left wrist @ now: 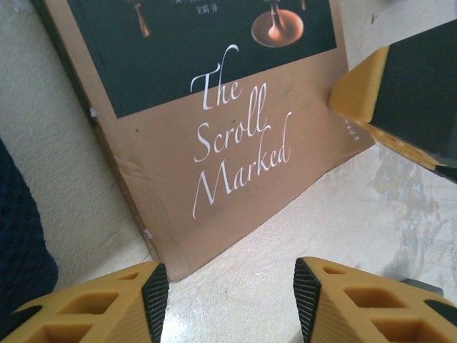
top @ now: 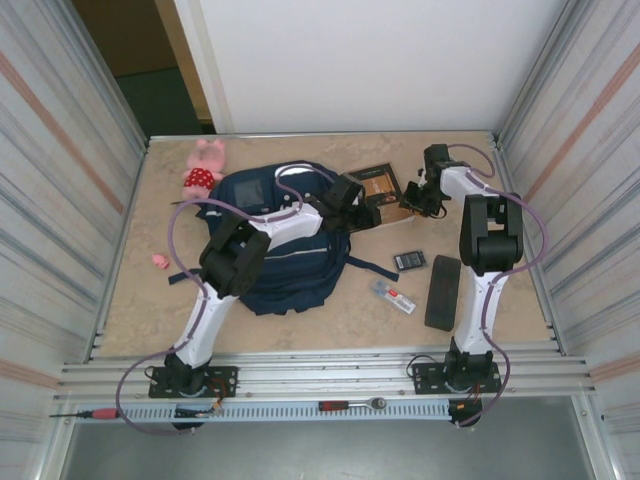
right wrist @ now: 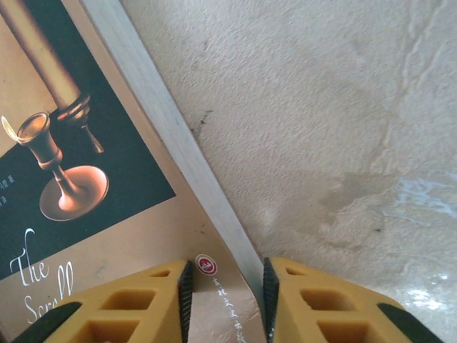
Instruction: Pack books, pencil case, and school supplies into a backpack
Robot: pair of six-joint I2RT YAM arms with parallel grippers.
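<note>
The mottled beige worktop [top: 330, 325] is carrying a navy backpack [top: 300, 285] at its middle. A pink plush toy [top: 204, 165] is lying near the far left corner. A brown book [top: 372, 183] is sitting far right. A dark grey rectangle [top: 409, 260], a red-labelled clear pack [top: 393, 296] and a long black pencil case [top: 442, 292] are lying right of the backpack.

Left tool [left wrist: 230, 304] wide, right tool [right wrist: 227, 304] narrow.

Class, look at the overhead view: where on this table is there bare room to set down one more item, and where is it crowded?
Free: the near-left corner, between the backpack, left wall and front rail; also the near-middle patch between backpack and red-labelled pack. Crowded: right of the backpack, around the book, grey rectangle and pencil case.
</note>
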